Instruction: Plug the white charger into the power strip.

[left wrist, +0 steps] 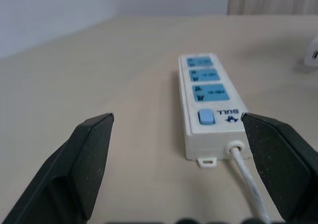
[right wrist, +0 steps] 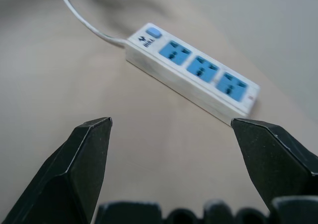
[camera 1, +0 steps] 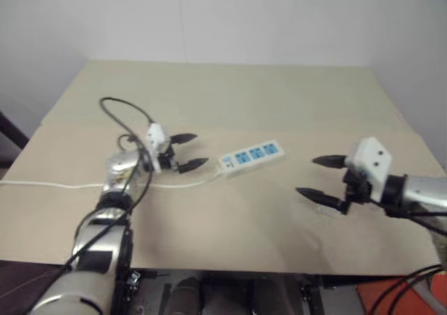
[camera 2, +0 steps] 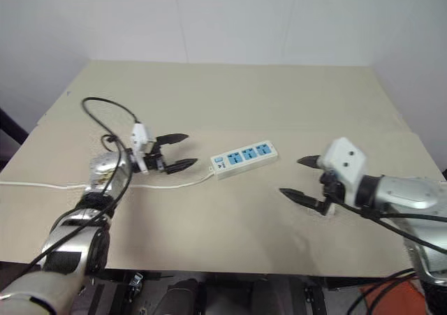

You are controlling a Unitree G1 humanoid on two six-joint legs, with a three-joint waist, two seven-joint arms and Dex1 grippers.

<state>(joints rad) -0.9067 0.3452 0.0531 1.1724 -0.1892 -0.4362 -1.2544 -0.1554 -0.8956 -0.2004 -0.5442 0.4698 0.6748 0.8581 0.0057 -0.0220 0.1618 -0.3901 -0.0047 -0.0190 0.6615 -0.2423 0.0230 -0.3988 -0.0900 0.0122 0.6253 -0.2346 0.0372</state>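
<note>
Both sets of jaws gape empty: left gripper faces the switch end of the power strip, while right gripper hovers over what may be the white charger, a light, hard, slick block best pinched across its flat sides.

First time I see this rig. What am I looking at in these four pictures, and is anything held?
A two-armed humanoid robot stands at a beige table. The two wide pictures come from its head, looking down over its arms. The other two come from a camera on each wrist, looking out between that tool's two black fingers. On the table lies a white power strip with three blue sockets; its cord runs off to the robot's left. The left tool faces the strip's switch end, the right tool its other end. Both are open and hold nothing. I cannot pick out the charger for certain.
</note>
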